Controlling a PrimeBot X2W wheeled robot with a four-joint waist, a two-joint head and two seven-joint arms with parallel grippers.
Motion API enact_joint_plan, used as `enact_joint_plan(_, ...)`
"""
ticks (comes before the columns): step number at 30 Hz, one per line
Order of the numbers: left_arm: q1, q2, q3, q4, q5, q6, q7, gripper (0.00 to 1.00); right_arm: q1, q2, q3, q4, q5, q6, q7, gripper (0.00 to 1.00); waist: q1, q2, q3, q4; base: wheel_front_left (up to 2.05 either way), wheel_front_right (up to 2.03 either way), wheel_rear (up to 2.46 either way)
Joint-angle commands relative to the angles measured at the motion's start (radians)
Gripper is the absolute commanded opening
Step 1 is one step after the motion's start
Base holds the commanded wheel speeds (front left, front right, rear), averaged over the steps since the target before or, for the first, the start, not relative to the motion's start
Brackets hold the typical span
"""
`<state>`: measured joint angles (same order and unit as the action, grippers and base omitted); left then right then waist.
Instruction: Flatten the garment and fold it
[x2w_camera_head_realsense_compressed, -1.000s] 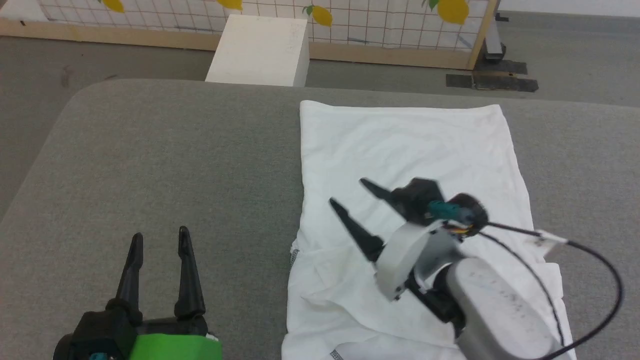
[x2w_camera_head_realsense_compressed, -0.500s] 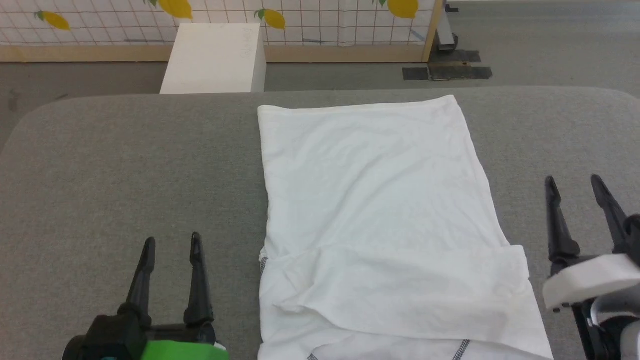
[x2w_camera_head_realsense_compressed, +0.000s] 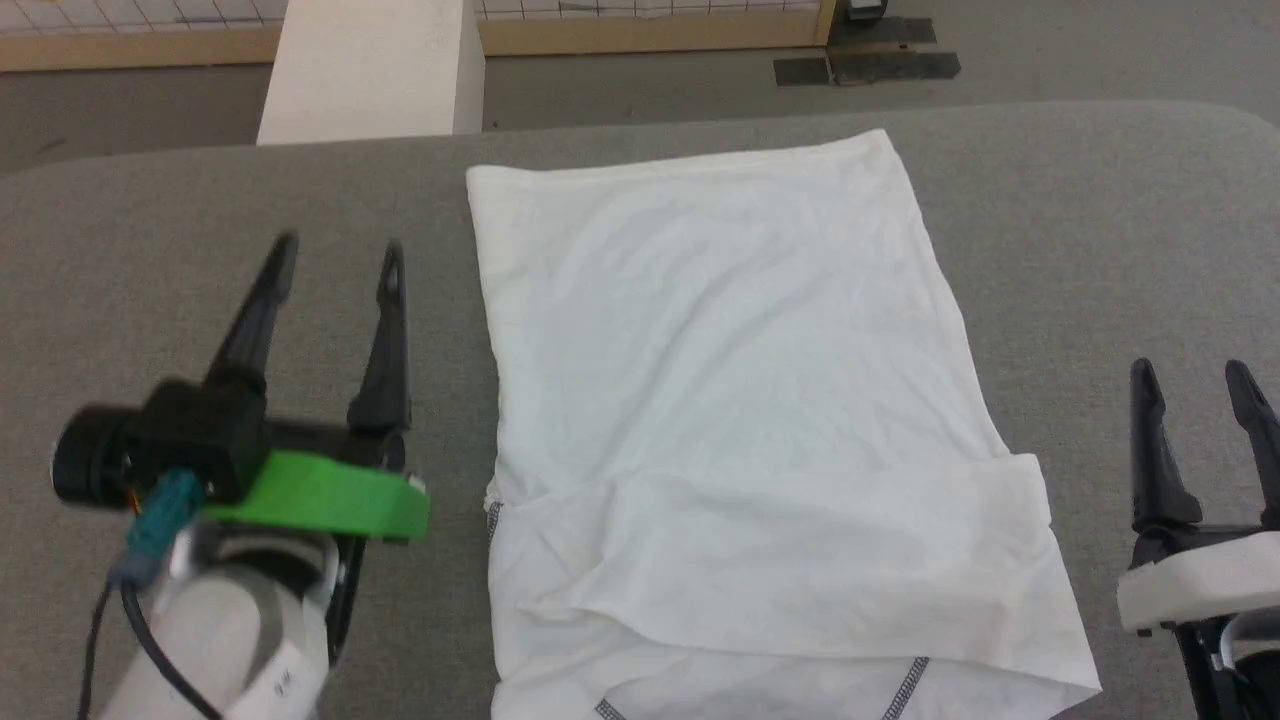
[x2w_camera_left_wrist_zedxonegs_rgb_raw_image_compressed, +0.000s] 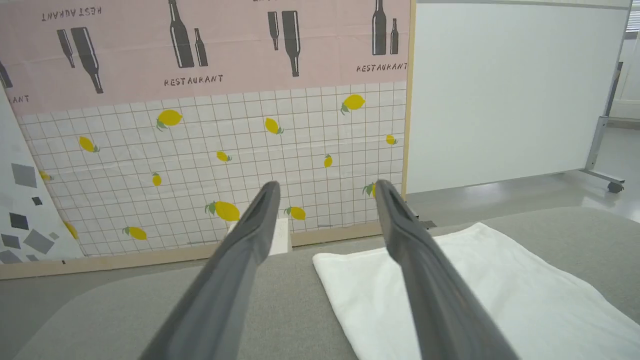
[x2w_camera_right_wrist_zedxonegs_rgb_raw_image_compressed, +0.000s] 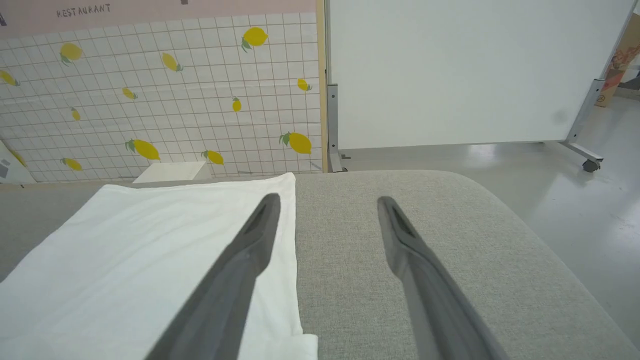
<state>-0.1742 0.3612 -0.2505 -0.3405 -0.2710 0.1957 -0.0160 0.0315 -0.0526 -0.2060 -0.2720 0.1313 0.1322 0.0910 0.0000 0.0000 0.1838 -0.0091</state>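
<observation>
The white garment lies flat on the grey table, its sleeves folded in across the near end, where dark zigzag stitching shows at the bottom edge. In the left wrist view the garment lies to the lower right; in the right wrist view the garment lies to the left. My left gripper is open above the bare table, just left of the garment's left edge. My right gripper is open at the lower right, beside the garment's right edge. Neither holds anything.
A white rigid box stands on the floor beyond the table's far edge. A tiled partition with lemon prints and a white panel on wheels stand behind. Bare grey table stretches on both sides of the garment.
The right gripper has come off the garment to the table's right side. The left gripper has risen and moved forward beside the garment's left edge. The camera has shifted and tilted down.
</observation>
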Motion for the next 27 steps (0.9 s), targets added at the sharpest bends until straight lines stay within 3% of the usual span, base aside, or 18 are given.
enact_joint_plan(1,-0.076,0.006,-0.004,0.002,-0.002,-0.019,0.031,1.0,-0.026,0.002,0.009,-0.014,-0.003,-0.002,0.002,1.0,0.0,0.0,0.068,-0.015,0.0,0.0,0.0)
enact_joint_plan(6,-0.369,0.052,-0.026,0.087,-0.007,-0.11,0.184,1.0,-0.078,0.002,0.048,-0.052,-0.01,-0.002,0.009,1.0,0.0,0.0,0.182,-0.034,0.0,0.0,0.0)
enact_joint_plan(15,-0.709,0.098,-0.073,0.282,0.009,-0.216,0.384,1.0,-0.158,0.002,0.081,-0.078,-0.003,-0.002,-0.002,1.0,0.0,0.0,0.363,-0.074,0.0,0.0,0.0)
enact_joint_plan(20,-0.794,0.085,-0.09,0.438,-0.029,-0.242,0.503,1.0,-0.186,0.002,0.089,-0.059,0.001,-0.002,-0.018,1.0,0.0,0.0,0.424,-0.095,0.0,0.0,0.0)
enact_joint_plan(27,-0.824,0.104,-0.066,0.551,-0.048,-0.215,0.583,1.0,-0.214,0.002,0.102,-0.037,0.011,-0.002,-0.027,1.0,0.0,0.0,0.468,-0.126,0.0,0.0,0.0)
